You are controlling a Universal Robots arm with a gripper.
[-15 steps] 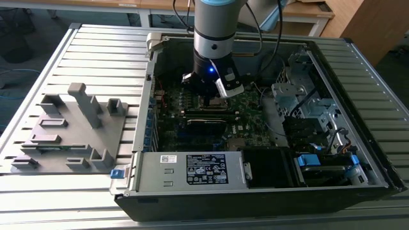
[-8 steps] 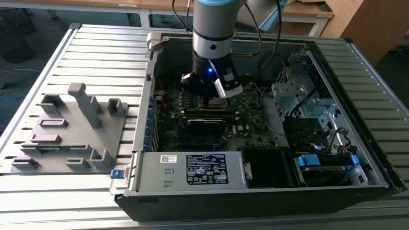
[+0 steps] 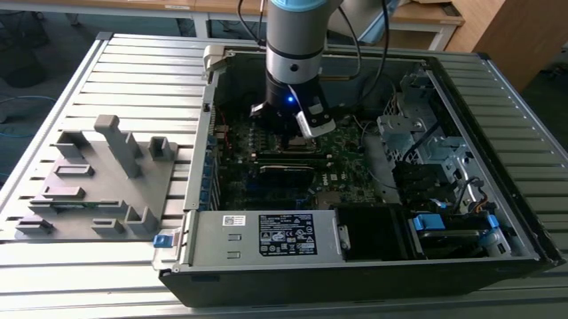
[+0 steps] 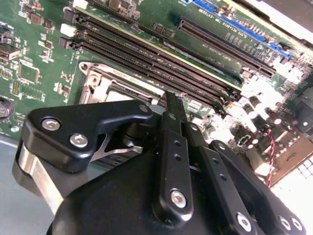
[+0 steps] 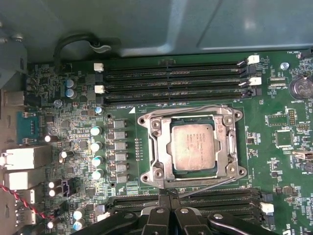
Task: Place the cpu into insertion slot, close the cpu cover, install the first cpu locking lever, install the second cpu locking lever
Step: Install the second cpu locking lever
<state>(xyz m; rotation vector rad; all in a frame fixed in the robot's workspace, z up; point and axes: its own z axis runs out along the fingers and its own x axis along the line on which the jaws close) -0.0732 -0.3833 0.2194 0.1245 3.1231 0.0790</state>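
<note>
Grey ribbed metal bench [image 3: 133, 66] carrying an open black desktop computer case [image 3: 355, 279], with a grey moulded fixture tray [image 3: 89, 179] lying on the exterior view's left of the case. Robot arm [image 3: 293, 40] is reaching down into the case over the green motherboard [image 5: 274, 161]. Black gripper [image 5: 168, 198] is hovering just beside the socket edge, its tips near the thin wire lever [image 5: 205, 186]; jaws are sitting close together, nearly closed, gripping nothing that I can make out.

Small flat square silvery-grey cpu [image 5: 191, 147] is already sitting in the square insertion slot [image 5: 171, 169]. Thin silvery metal cpu cover [image 5: 159, 147] is lying down flat, framing the chip. So placing and cover closing look done; lever step seems in hand. One wire lever is running along the socket side nearest the gripper, not clearly latched. Judging, next move calls for a careful press on that lever.

Long black memory slots [image 5: 176, 78] are flanking the socket on both sides, crowding the approach. Row of capacitors [image 5: 95, 152] standing near.
</note>
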